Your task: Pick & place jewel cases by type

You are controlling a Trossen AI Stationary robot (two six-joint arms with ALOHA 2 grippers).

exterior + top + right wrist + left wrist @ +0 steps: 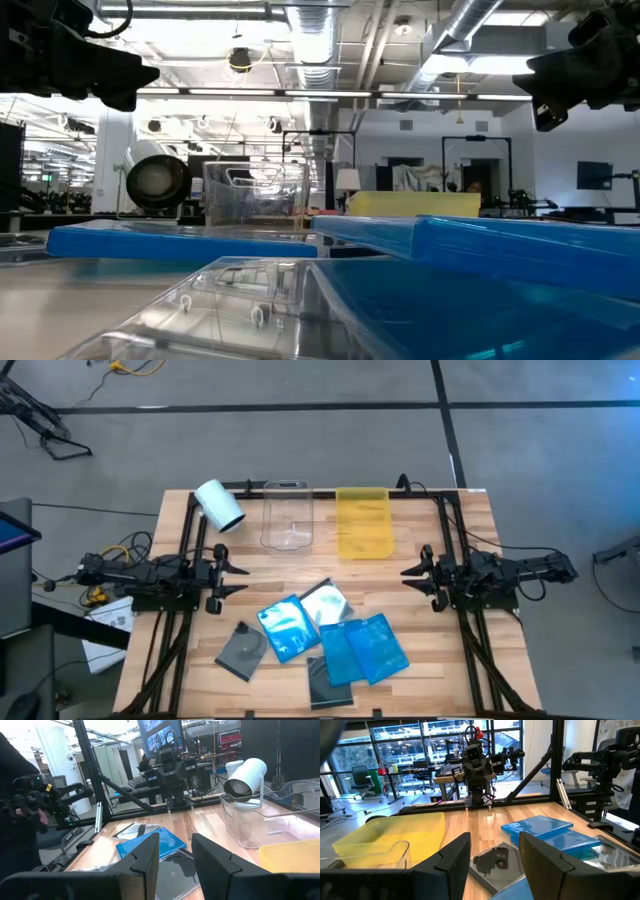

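Several jewel cases lie flat in a loose, partly overlapping heap near the table's near edge. They include a blue case (285, 626), two overlapping blue cases (365, 650), a clear case with a disc (326, 602), a dark grey case (243, 649) and a dark case (330, 686). My left gripper (240, 578) hovers open left of the heap. My right gripper (408, 578) hovers open to its right. Each points at the other across the table. In the left wrist view, the grey case (495, 862) and blue cases (540, 827) lie past my open left gripper (494, 841). My right gripper (176, 842) faces a blue case (150, 845).
At the far side of the table a white cylinder stands tilted on a stand, beside a clear tray (287, 516) and a yellow tray (363, 523). Black frame rails (190, 540) run along the table's left, right and far sides. Bare wood lies between trays and heap.
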